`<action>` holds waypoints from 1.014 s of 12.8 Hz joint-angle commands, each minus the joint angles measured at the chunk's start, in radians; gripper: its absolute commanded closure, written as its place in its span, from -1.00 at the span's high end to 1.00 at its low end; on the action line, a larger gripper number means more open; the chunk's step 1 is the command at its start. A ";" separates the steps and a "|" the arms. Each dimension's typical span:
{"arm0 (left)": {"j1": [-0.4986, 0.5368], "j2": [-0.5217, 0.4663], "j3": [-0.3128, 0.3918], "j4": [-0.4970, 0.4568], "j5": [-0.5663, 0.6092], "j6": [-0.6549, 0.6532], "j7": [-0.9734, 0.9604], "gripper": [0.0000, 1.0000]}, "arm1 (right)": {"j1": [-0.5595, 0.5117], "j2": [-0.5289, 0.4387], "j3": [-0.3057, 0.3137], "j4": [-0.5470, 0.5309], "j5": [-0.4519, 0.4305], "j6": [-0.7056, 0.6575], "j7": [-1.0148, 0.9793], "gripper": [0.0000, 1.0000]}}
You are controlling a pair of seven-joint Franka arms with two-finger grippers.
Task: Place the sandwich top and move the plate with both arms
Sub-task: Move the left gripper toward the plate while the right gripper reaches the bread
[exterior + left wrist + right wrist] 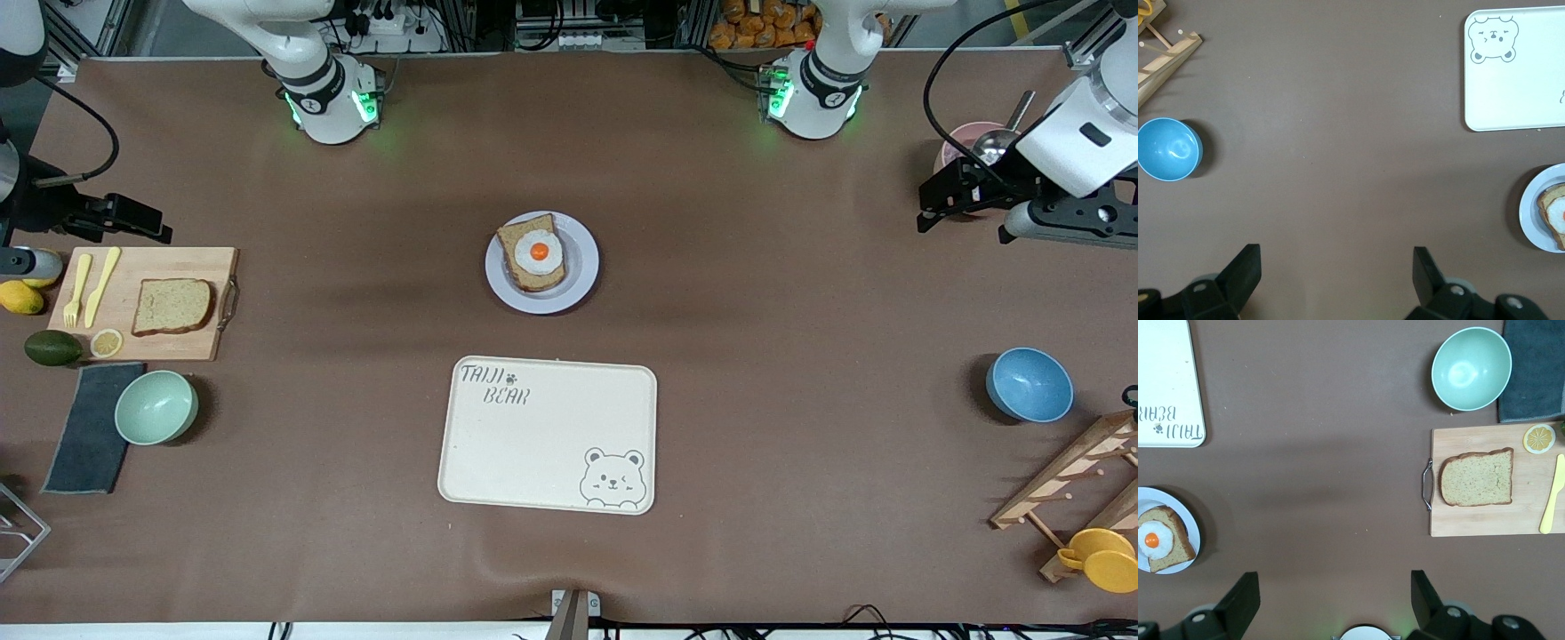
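Note:
The sandwich top (173, 306), a plain brown slice, lies on a wooden cutting board (142, 267) at the right arm's end; it also shows in the right wrist view (1477, 477). The plate (580, 267) sits mid-table and bears a bread slice with a fried egg (538, 252); its edge shows in both wrist views (1531, 213) (1195, 537). My left gripper (942, 200) (1337, 257) hangs open and empty, high over bare table at the left arm's end. My right gripper (142, 222) (1333, 581) hangs open and empty, high beside the board.
A cream bear-printed tray (548, 434) lies nearer the front camera than the plate. By the board are a yellow fork and knife, a lemon slice, an avocado, a green bowl (156, 406) and a grey cloth (89, 427). A blue bowl (1029, 384) and a wooden rack (1067, 480) stand at the left arm's end.

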 commanded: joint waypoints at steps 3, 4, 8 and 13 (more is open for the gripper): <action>0.000 0.001 -0.004 0.014 0.018 -0.012 -0.017 1.00 | 0.009 0.004 -0.008 0.005 -0.003 -0.011 0.004 1.00; 0.000 0.001 -0.004 0.015 0.014 -0.012 -0.015 1.00 | 0.009 0.004 -0.008 0.005 -0.003 -0.011 0.006 1.00; 0.000 0.027 -0.004 0.038 0.021 -0.012 -0.015 1.00 | 0.008 0.004 -0.008 0.007 -0.003 -0.010 0.006 1.00; 0.003 0.030 -0.005 -0.017 0.008 -0.012 -0.003 1.00 | 0.016 0.009 -0.006 0.005 -0.004 -0.011 0.006 1.00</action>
